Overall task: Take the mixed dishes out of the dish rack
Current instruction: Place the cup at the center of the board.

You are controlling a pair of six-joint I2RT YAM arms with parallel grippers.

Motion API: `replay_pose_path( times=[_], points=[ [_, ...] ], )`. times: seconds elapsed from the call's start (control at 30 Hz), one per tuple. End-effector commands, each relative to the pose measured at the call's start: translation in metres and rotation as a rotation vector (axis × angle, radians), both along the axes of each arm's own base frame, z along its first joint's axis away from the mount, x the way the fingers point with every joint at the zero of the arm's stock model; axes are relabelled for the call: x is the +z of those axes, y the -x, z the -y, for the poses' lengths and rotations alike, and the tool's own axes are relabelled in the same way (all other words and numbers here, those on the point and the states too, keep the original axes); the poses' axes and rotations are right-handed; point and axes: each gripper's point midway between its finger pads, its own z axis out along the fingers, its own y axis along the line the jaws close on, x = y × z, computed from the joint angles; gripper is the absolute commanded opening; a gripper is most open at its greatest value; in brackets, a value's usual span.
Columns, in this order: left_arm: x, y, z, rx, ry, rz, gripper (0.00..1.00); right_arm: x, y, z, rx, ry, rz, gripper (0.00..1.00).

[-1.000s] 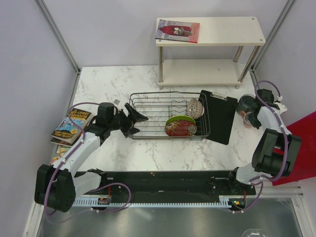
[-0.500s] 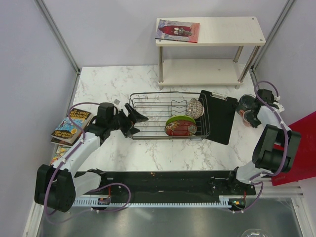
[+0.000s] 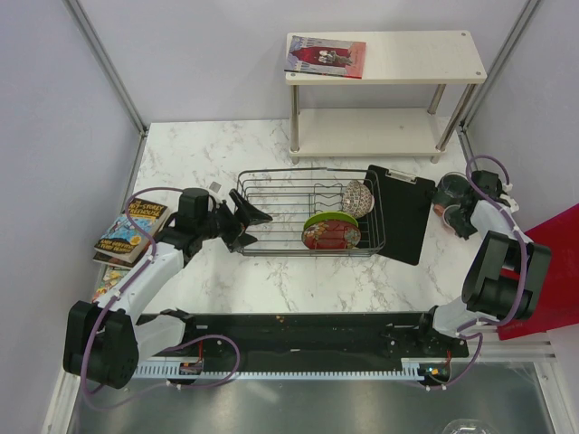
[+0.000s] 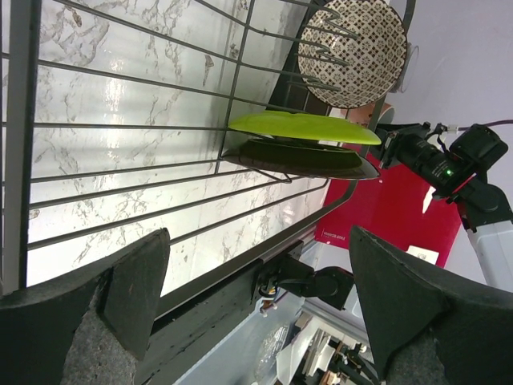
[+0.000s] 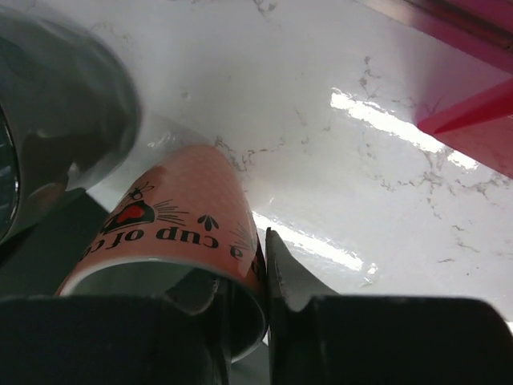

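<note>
Overhead first: the rectangular dark wire dish rack (image 3: pixel 298 172) is sitting mid-counter, carrying the lime-green round plate (image 3: pixel 327 218), the red patterned dish (image 3: pixel 330 238) and the grey-beige patterned small bowl (image 3: pixel 357 197). The left tool (image 3: pixel 249 220) is hanging wide open at the rack's left end, gripping nothing. Far right, past the black flat board (image 3: pixel 403 217), the right tool (image 3: pixel 455 208) is working over the dark green-black cup (image 3: pixel 449 188) and the small pink cup (image 3: pixel 443 213), both out on the white marble counter (image 3: pixel 298 280). Its jaws are hiding from this angle.

The left wrist camera is showing what overhead can't: the plate and the dish are leaning close together in the dividers, so pinching one is risking dragging the other.

The right wrist camera is giving the close-up: the fingers (image 5: pixel 284 281) are straddling the pink cup's rim, one inside, one outside. They are clamping the cup's wall. The dark cup is sitting just beside, so a crooked lift could be tipping the pink one into it.
</note>
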Motion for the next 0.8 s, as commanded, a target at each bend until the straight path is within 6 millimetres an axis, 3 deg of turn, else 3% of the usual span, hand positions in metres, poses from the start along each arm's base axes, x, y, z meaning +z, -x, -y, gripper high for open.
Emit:
replay_pose_path(
  times=[0.0,0.4,0.53,0.67,0.77],
  points=[
    [-0.014,0.011,-0.003,-0.03,-0.027,-0.029,0.98,0.004,-0.003,-0.008,0.007,-0.048,0.038,0.0],
    [-0.015,0.012,-0.001,-0.033,-0.02,-0.041,0.97,0.02,-0.014,-0.038,0.047,-0.233,0.06,0.0],
    [-0.017,0.013,-0.001,-0.032,-0.018,-0.05,0.97,0.024,-0.013,-0.036,0.054,-0.221,0.04,0.0],
    [-0.017,0.013,0.0,-0.032,-0.016,-0.053,0.97,0.021,-0.012,-0.033,0.06,-0.21,0.019,0.13],
    [-0.019,0.014,-0.001,-0.032,-0.018,-0.056,0.97,0.017,-0.008,-0.027,0.053,-0.182,-0.007,0.14]
  ],
)
